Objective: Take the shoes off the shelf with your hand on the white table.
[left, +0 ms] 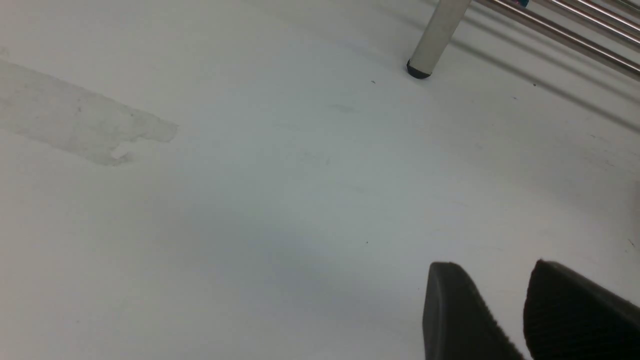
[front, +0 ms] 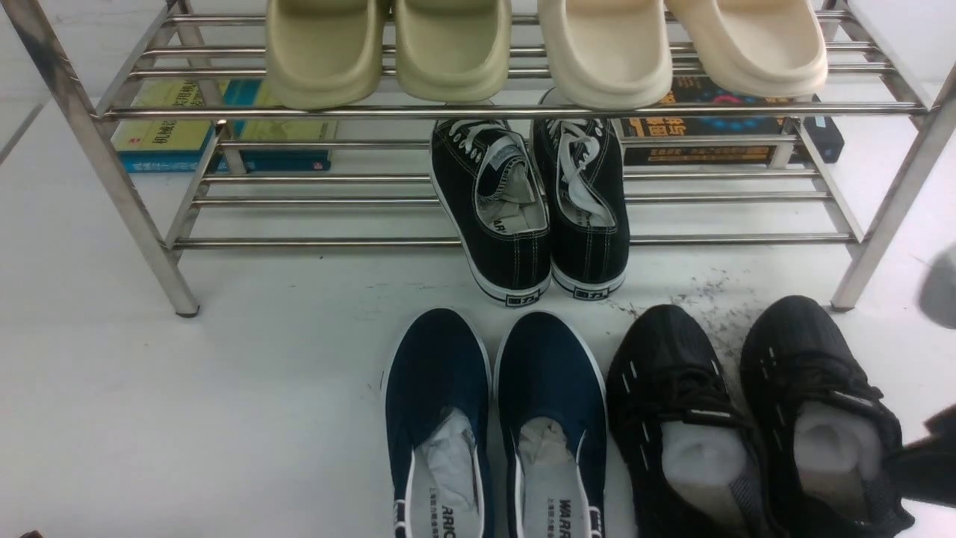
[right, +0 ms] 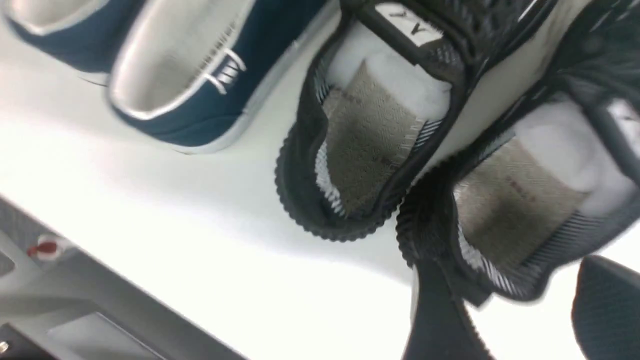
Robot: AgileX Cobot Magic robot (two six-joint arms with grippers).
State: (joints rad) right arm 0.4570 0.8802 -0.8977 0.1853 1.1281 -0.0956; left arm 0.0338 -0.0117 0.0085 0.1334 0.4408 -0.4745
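Observation:
The shoes, two black knit sneakers [front: 676, 396] with white stuffing, stand side by side on the white table [front: 224, 388] at the front right, in front of the steel shelf [front: 515, 112]. My right gripper [front: 922, 452] is in the air well above the right-hand shoe [front: 806, 373]. In the right wrist view this gripper [right: 507, 272] is open; the heel collar of that shoe [right: 520, 200] lies well below its fingertips, and one finger [right: 435, 310] overlaps the heel's edge. My left gripper [left: 492, 265] hovers open over bare table [left: 250, 200] near a shelf leg [left: 437, 40].
Navy slip-ons [front: 493, 403] stand left of the black shoes. Black canvas sneakers [front: 523, 202] with white laces sit on the lower tier, two pairs of pale slippers [front: 388, 52] on the upper tier. Books [front: 187, 127] lie behind the shelf. Dark scuffs [front: 709, 291] mark the table.

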